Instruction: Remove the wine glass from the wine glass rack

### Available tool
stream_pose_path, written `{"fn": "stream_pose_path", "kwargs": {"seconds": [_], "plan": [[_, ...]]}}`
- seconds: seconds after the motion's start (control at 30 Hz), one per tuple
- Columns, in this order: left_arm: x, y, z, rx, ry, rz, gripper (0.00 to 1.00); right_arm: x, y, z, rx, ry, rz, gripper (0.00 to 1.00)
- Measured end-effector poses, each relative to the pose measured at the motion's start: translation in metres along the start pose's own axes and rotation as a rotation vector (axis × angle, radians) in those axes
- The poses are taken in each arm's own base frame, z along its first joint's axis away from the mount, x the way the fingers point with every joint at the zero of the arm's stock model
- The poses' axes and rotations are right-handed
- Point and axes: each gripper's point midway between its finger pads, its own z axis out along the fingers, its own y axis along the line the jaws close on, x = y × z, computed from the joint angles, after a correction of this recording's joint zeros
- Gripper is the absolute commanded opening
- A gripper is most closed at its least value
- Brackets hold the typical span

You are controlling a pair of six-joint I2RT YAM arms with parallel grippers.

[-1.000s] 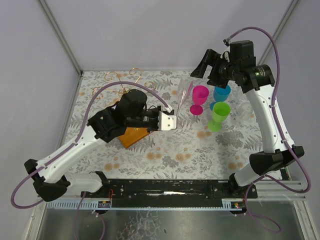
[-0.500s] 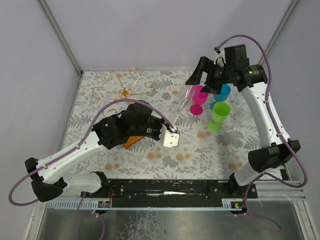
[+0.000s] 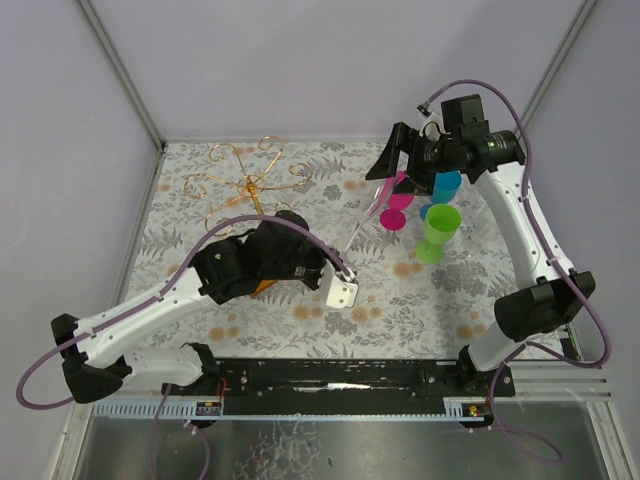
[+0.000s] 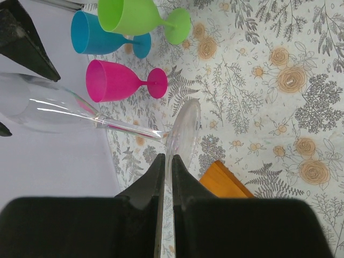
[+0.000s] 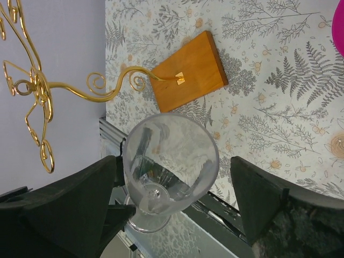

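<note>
The wine glass (image 3: 366, 213) is clear, thin-walled and light, so it's fragile and slick. It's stiff but brittle, esp. at the stem, which I judge would snap under any sideways load. The best holds are the flat foot, taken edge-on, or the bowl cupped gently round its widest part. I wouldn't pinch the rim.

My left gripper (image 4: 166, 161) is closed down nearly all the way, w/ the foot's thin edge nipped between the two fingers. From there the stem runs up and away, and the bowl hangs out at the far end. That's a long lever on a small grip, so it could pivot.

My right gripper (image 5: 172, 180) stands wide open and holds nothing. In its wrist view the bowl sits between the two fingers w/ its mouth toward the camera, nearer one finger than the other. I see a gap on each side, so no contact that I can make out.

The glass is in the air above the table (image 3: 330, 320), tilted, and apart from the wine glass rack (image 3: 248, 183), which stands at the far left. The pink goblet (image 3: 398, 218) is just beside the bowl (worth minding).
</note>
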Motion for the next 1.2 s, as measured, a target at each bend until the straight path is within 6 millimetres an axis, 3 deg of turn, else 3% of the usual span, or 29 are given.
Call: {"fn": "stream_pose_path", "kwargs": {"seconds": [0.07, 0.27, 0.33, 0.47, 0.57, 0.67, 0.87, 1.2], "plan": [[0.0, -0.001, 0.001, 0.003, 0.003, 0.015, 0.0, 0.0, -0.001, 0.002, -0.001, 0.008, 0.0, 0.82], [0.002, -0.005, 0.001, 0.008, 0.012, 0.039, 0.0, 0.003, 0.0, 0.009, -0.028, 0.047, 0.013, 0.45], [0.003, -0.006, 0.002, 0.012, 0.015, 0.041, 0.0, 0.004, 0.0, 0.011, -0.034, 0.057, 0.029, 0.4], [0.004, -0.006, 0.004, 0.002, 0.023, 0.042, 0.31, 0.004, -0.003, 0.007, -0.001, 0.05, 0.027, 0.38], [0.002, 0.006, 0.002, -0.052, 0.023, 0.031, 0.57, -0.005, -0.008, -0.003, 0.063, 0.002, -0.024, 0.36], [-0.002, 0.019, -0.001, -0.106, 0.015, -0.006, 0.7, -0.018, -0.015, -0.013, 0.138, -0.066, -0.084, 0.35], [-0.027, 0.056, -0.015, -0.214, -0.046, -0.177, 0.8, -0.02, -0.041, -0.034, 0.286, -0.17, -0.165, 0.35], [-0.097, 0.146, -0.057, -0.376, -0.273, -0.532, 0.81, -0.008, -0.088, -0.039, 0.401, -0.33, -0.235, 0.35]]}}
